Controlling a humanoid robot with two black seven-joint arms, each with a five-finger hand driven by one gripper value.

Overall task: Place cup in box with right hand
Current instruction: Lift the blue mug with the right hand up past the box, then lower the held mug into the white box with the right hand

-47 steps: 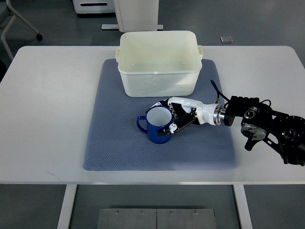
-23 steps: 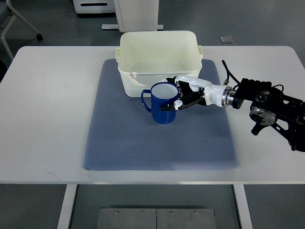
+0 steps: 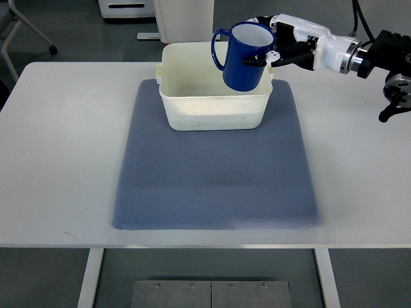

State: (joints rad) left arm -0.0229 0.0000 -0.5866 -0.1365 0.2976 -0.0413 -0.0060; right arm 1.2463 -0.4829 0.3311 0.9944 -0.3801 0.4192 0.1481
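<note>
Blue cup [image 3: 246, 58], shiny and round, up in the air over the right back part of the box [image 3: 214, 86]. Tipped a little, open top toward the back and right, white inside. Loop handle on the left side, out over the box. Not touching the box at all.

Right hand [image 3: 277, 46] wrapped around the right side of the cup, at the rim. White and black fingers [image 3: 262, 59] curled tight on the cup wall. Wrist and arm stretched out flat to the right, white near the hand, then a silver ring, then black parts at the right edge of the picture. Thin black wires above the arm.

Box pale cream, plastic, a rectangle with round corners and a thick rim. Small tabs on its short sides. Nothing inside, just a few small marks on the bottom.

Under the box, a blue-grey mat [image 3: 215, 173], soft with a bumpy woven look. Box on the back part of the mat, the front part bare.

Mat flat on a white, smooth counter [image 3: 64, 147]. Grey floor behind, with a white cabinet base [image 3: 183, 19] and a chair wheel [image 3: 52, 49] at the far left.
</note>
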